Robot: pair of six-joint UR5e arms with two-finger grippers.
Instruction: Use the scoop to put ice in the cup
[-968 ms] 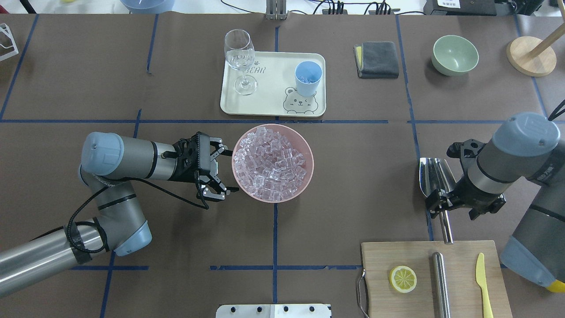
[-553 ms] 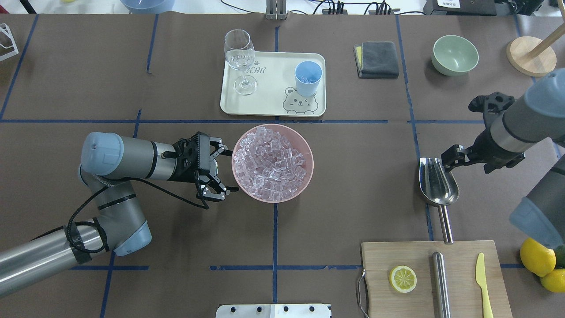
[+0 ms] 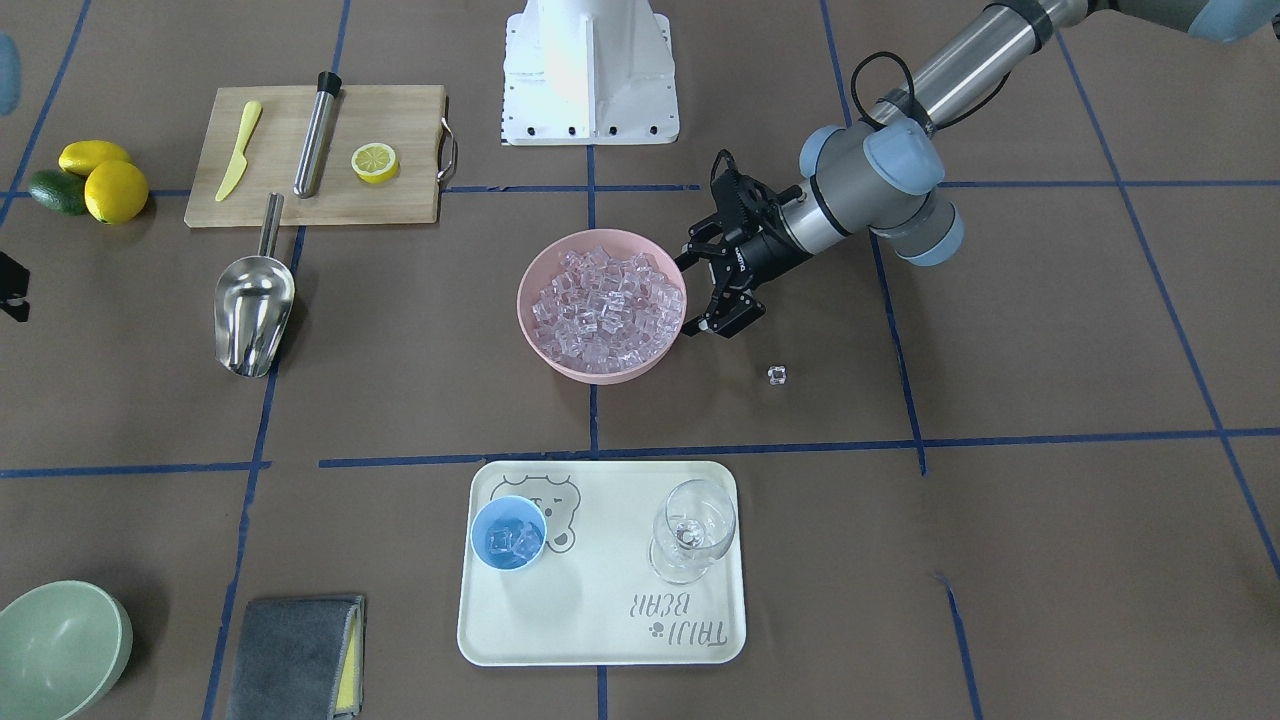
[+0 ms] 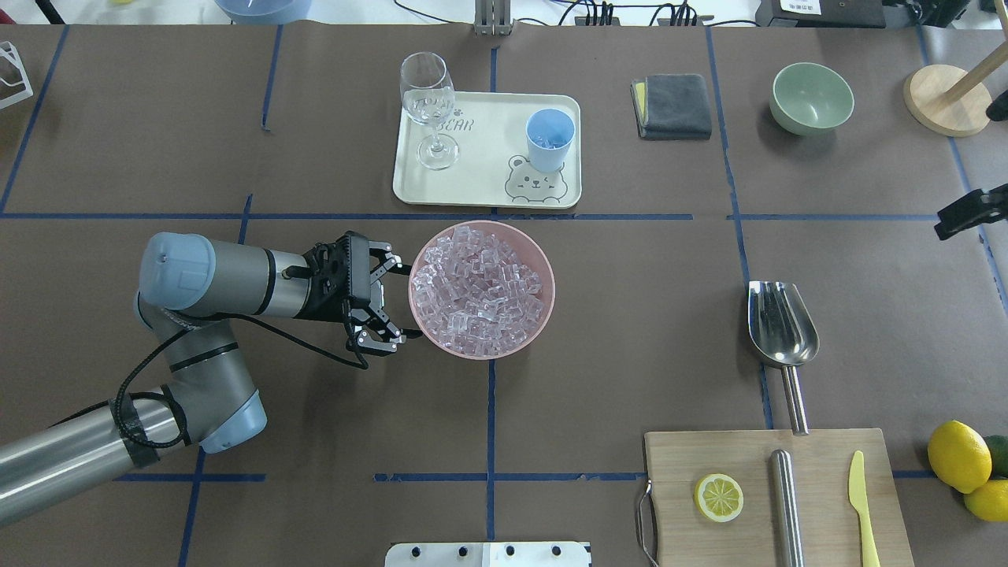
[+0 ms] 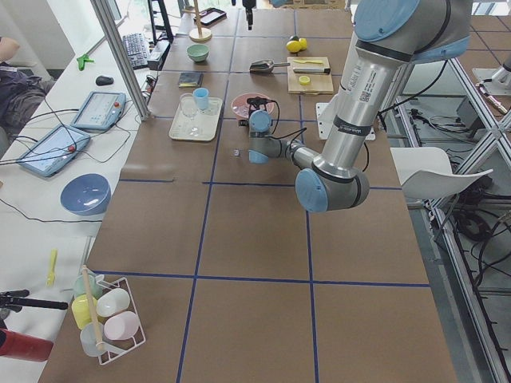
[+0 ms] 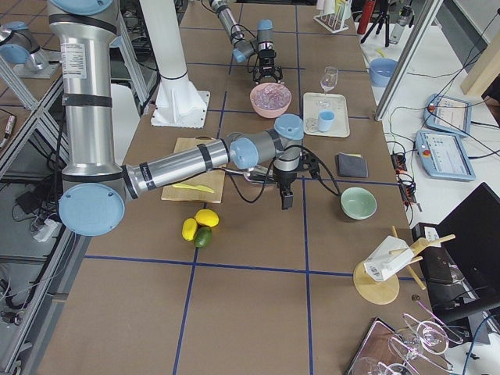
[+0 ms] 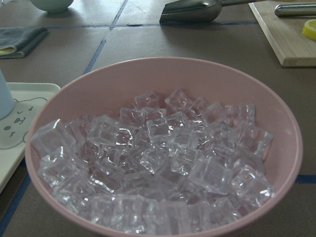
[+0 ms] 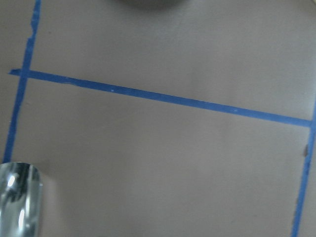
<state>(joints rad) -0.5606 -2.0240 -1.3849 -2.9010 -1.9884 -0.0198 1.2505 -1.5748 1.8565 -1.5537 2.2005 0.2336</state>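
The ice [image 4: 480, 287] fills a pink bowl [image 4: 543, 319] at mid-table, also in the left wrist view [image 7: 158, 158]. One stray cube [image 3: 777, 375] lies on the table beside my left arm. The light-blue cup [image 4: 549, 138] stands on the cream tray [image 4: 480, 193] with a few cubes inside. The steel scoop [image 4: 781, 323] lies free on the table, its handle toward the cutting board. My left gripper [image 4: 394, 303] is open, with its fingers at the bowl's left rim. Of my right gripper [image 4: 969, 213] only a black part shows at the right edge of the top view, but it is open.
A wine glass [image 4: 428, 102] stands on the tray. A cutting board [image 4: 685, 465] holds a lemon slice [image 4: 718, 497], a steel cylinder [image 4: 785, 504] and a yellow knife [image 4: 862, 504]. A grey cloth [image 4: 673, 106], a green bowl [image 4: 811, 96], a wooden stand [image 4: 945, 98] and lemons [image 4: 957, 457] lie on the right.
My right gripper let go of the scoop's handle and pulled away to the right edge, leaving the scoop on the table. My left gripper and the pink bowl shifted slightly left.
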